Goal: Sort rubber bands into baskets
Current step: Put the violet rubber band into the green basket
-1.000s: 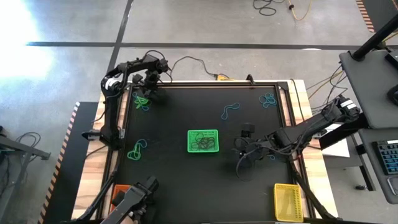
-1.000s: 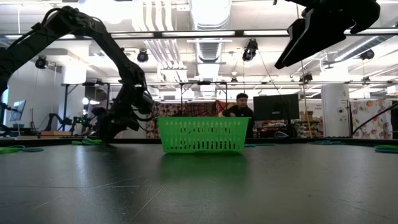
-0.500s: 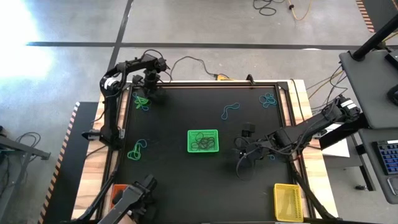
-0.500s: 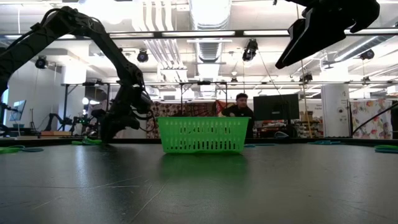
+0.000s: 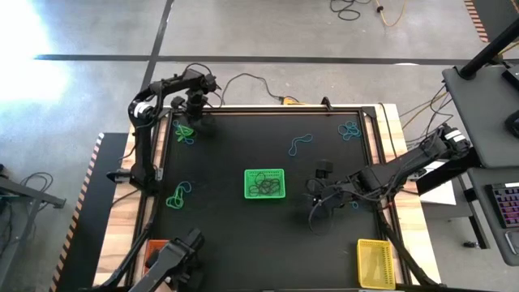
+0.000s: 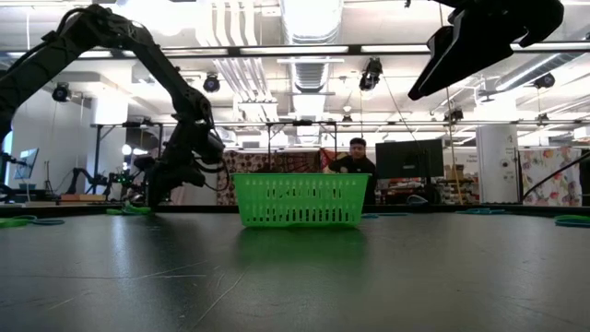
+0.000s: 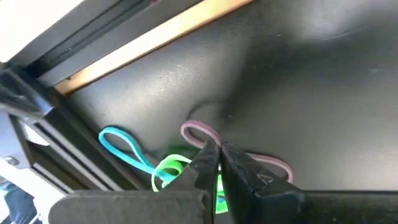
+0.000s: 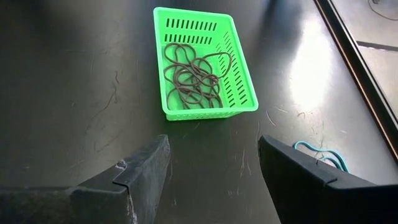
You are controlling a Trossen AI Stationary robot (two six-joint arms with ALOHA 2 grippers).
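Observation:
At the table's far left corner my left gripper (image 5: 197,123) (image 7: 216,155) (image 6: 161,197) points steeply down, shut on a pale pinkish rubber band (image 7: 199,132). Beside it on the black tabletop lie a green band (image 7: 169,172) and a blue band (image 7: 122,145). The green basket (image 5: 265,183) (image 8: 202,62) stands mid-table with several dark bands inside. My right gripper (image 5: 317,185) (image 8: 214,168) hovers open just right of that basket, holding nothing. The yellow basket (image 5: 375,263) sits at the near right. The orange basket (image 5: 156,253) sits at the near left, half hidden. My left gripper pinches the pinkish band between its two fingertips, about midway along it (image 7: 205,140). The fingers come from above, slanting steeply down. One loop of the band (image 7: 194,129) and its other end (image 7: 280,167) lie slack on the tabletop on either side of the fingers.
More bands lie loose: green ones near the left edge (image 5: 178,195), blue ones at the far middle (image 5: 302,144) and the far right corner (image 5: 350,130), and one beside my right gripper (image 8: 318,153). A raised frame (image 7: 149,37) borders the table. A person (image 6: 355,159) sits beyond it.
My left gripper has shut at the band heap in the far left corner without leaving its place.

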